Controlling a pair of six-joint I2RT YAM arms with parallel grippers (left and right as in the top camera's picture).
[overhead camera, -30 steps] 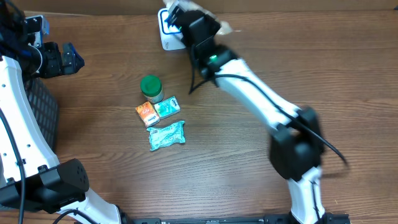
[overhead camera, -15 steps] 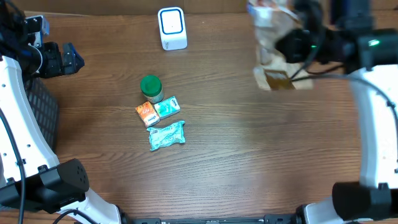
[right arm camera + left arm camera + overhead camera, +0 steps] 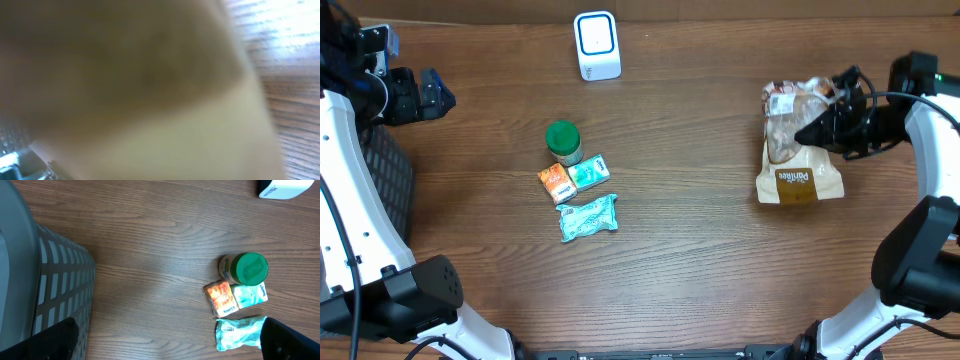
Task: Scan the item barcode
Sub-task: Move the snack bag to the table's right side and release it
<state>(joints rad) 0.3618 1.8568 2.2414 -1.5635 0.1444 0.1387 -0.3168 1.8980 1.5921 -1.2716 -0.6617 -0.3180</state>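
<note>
Right arm swinging away from scanner (image 3: 597,45), carrying snack bag (image 3: 798,160) to right side of table (image 3: 720,270); right pincer (image 3: 823,128) clamping bag's top, probably setting it aside post-scan. Left pincer (image 3: 425,95) idling far left, jaws apart.

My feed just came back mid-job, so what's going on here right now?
The right gripper has its jaws shut on the upper edge of a tan snack bag at the right side of the table, well away from the white scanner at the far edge. Whether the bag rests on the wood is unclear. The left gripper hangs open near the grey basket, holding nothing. A green-lidded jar, an orange packet, a teal packet and a teal pouch sit untouched mid-table.
</note>
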